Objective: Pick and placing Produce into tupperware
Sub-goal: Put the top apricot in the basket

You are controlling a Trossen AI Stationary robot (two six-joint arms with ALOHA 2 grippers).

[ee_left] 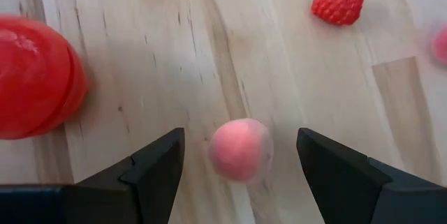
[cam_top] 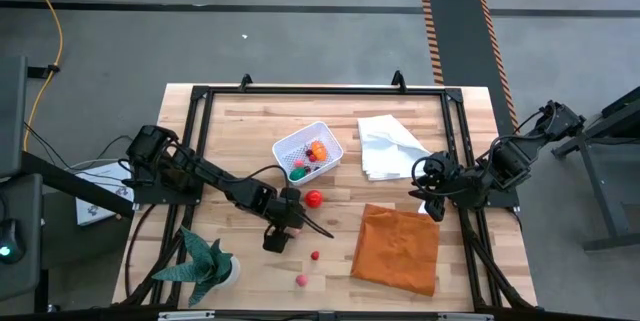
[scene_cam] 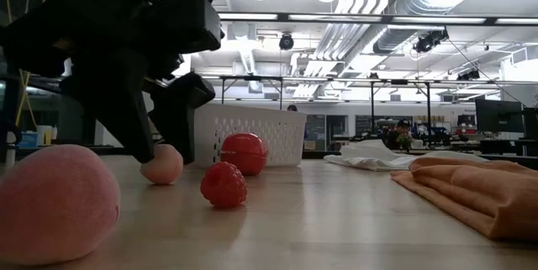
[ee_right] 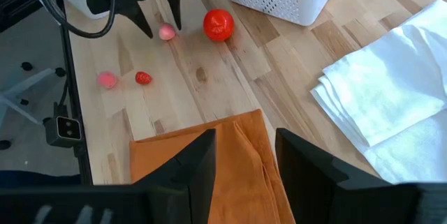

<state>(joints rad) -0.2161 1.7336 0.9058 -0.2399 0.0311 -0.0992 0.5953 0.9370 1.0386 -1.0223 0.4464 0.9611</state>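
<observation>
Looking at the small pink ball [ee_left: 241, 149], we find it on the bare wood between the left gripper's [ee_left: 241, 165] spread fingers, not yet pinched; the fingers [ee_left: 157, 165] stand clear of it on both sides. Just beside it lies the red tomato [cam_top: 314, 199], and farther toward the table's front edge sit a little raspberry [cam_top: 315, 256] and a larger pink fruit [cam_top: 301, 281]. The white tub [cam_top: 308, 151] stands near the middle of the table and already holds several pieces, orange, green and red among them. So we judge the job partly done: some produce is packed and four pieces remain on the wood.

Our left arm reaches in from the table's left side, its wrist low and its gripper pointing down over the pink ball. Our right gripper [ee_right: 244, 154] waits at the right side, near the white cloth [cam_top: 390, 146] and just above the orange cloth [cam_top: 395, 251], its fingers apart and holding nothing.
</observation>
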